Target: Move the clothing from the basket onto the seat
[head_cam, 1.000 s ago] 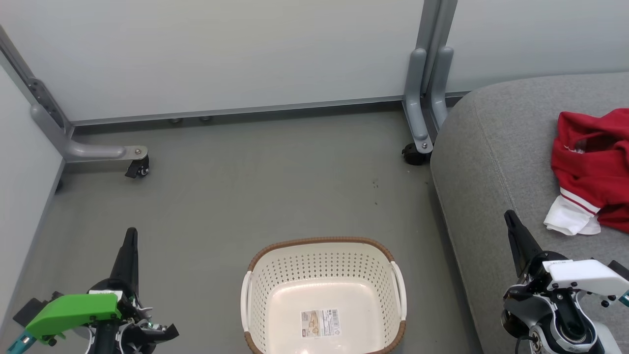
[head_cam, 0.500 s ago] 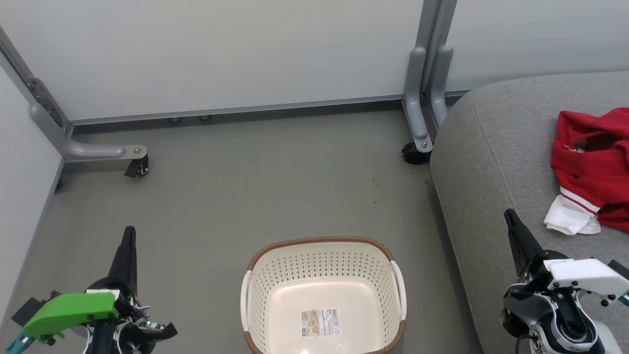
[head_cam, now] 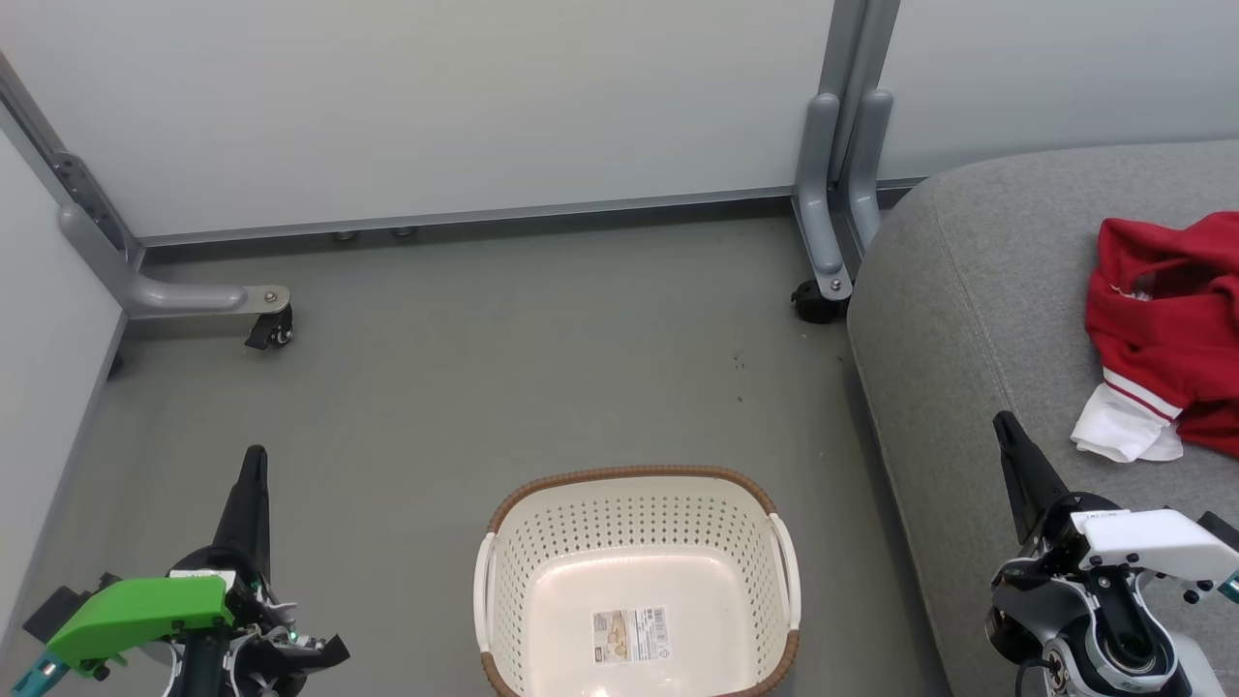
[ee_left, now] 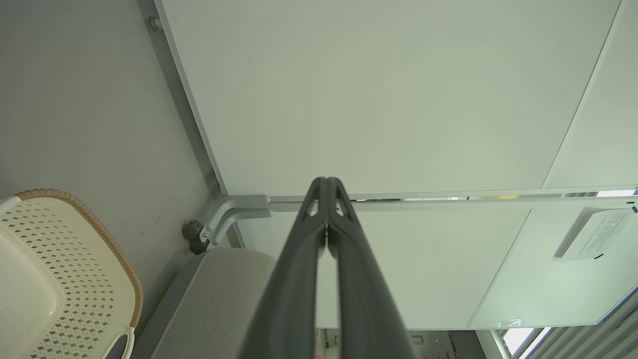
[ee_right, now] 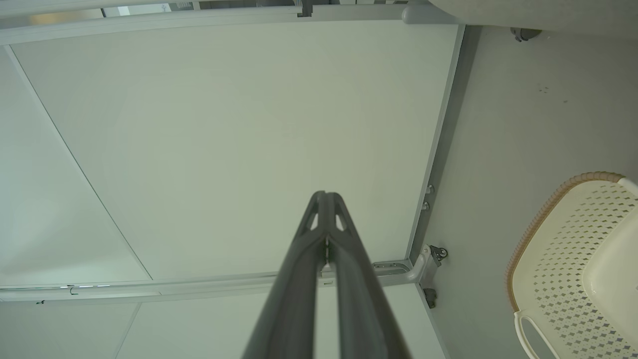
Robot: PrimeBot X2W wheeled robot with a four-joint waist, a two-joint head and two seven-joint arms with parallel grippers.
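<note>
Clothing (head_cam: 1162,329) is lying on the seat (head_cam: 968,290) right of the empty basket (head_cam: 629,472), nearer the right pincer (head_cam: 1002,423) than the left pincer (head_cam: 256,455), both sitting pressed together.

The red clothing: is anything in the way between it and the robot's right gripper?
Nothing visible. Only bare grey seat lies between the shut right gripper and the clothing, which already rests on it.

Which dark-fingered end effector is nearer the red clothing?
The right end effector, with the white housing, against the grey fabric sofa cushion holding the red, white-cuffed clothing; the green-housed left end effector lies beyond the cream perforated plastic basket.
</note>
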